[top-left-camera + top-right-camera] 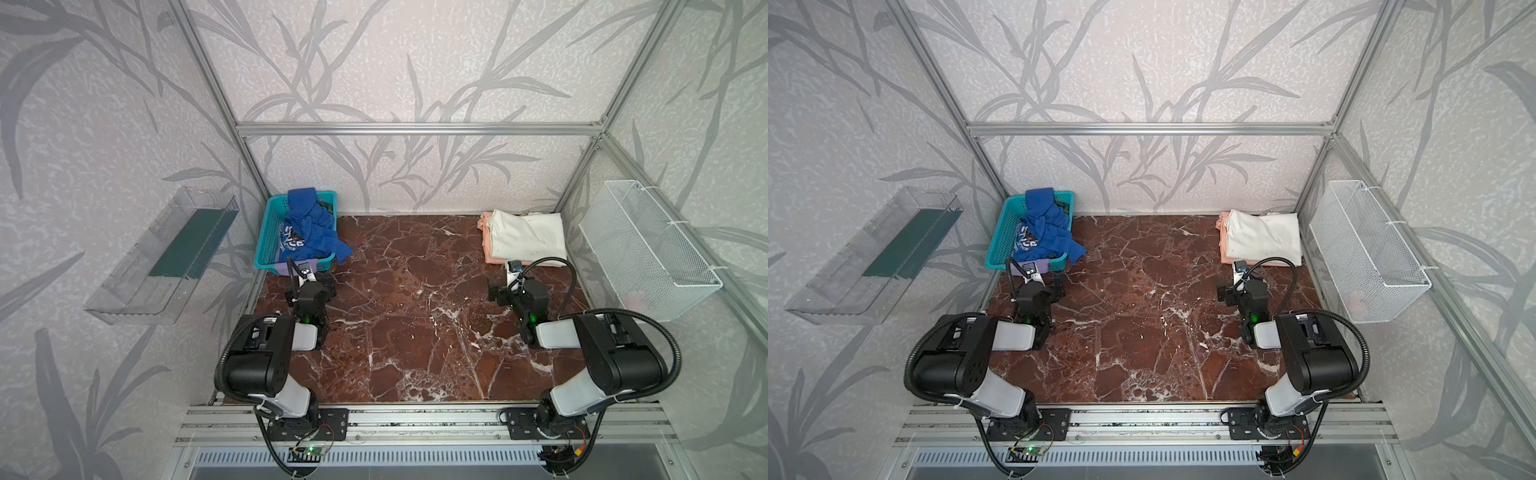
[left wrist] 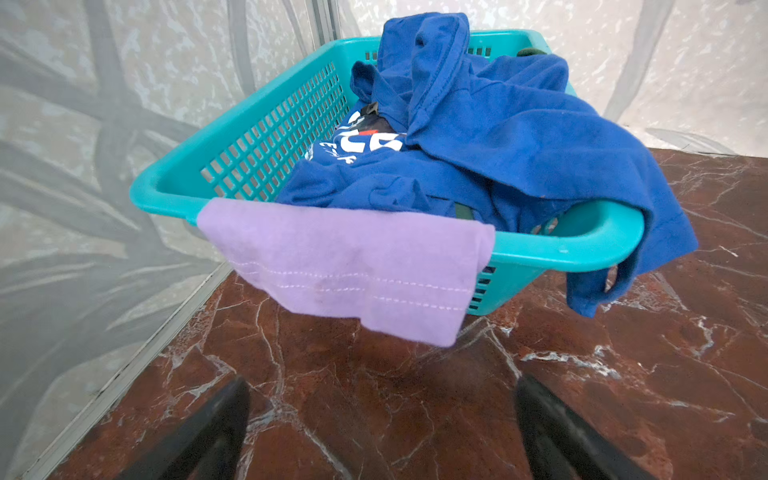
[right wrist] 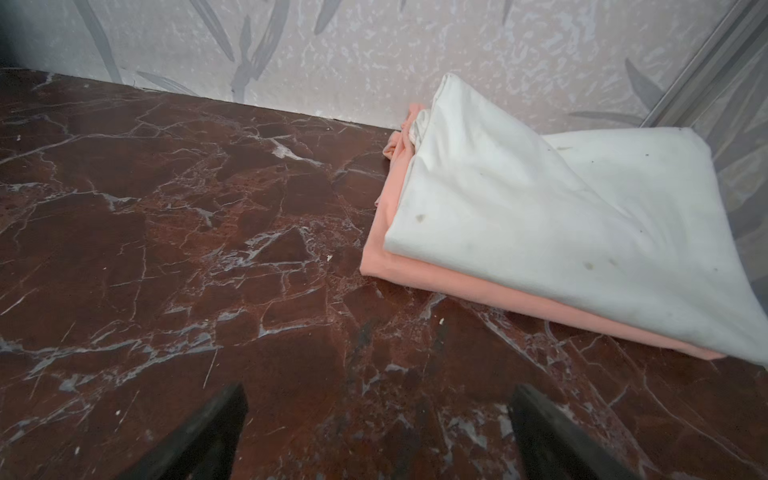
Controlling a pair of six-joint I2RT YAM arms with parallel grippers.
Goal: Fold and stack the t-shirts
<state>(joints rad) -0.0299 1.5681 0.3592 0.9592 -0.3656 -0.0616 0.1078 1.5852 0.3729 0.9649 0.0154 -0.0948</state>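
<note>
A crumpled royal blue t-shirt [image 1: 309,232] [image 1: 1046,232] [image 2: 498,137] with a white print fills the teal basket [image 1: 266,232] [image 2: 249,112] at the back left, and one corner spills over the rim. A lavender t-shirt [image 2: 353,266] [image 1: 284,270] hangs over the basket's near rim. A bit of dark green cloth [image 2: 532,52] peeks out at the far rim. At the back right a folded cream-white t-shirt [image 1: 528,239] [image 3: 561,216] lies on a folded peach one [image 1: 486,245] [image 3: 457,282]. My left gripper [image 1: 313,282] [image 2: 382,386] is open, just short of the basket. My right gripper [image 1: 515,286] [image 3: 378,390] is open before the stack.
The red-brown marble tabletop [image 1: 415,311] lies between the arms. A clear plastic bin [image 1: 166,257] hangs on the left wall and a white wire basket [image 1: 648,249] on the right wall. An aluminium rail [image 1: 415,419] runs along the front edge.
</note>
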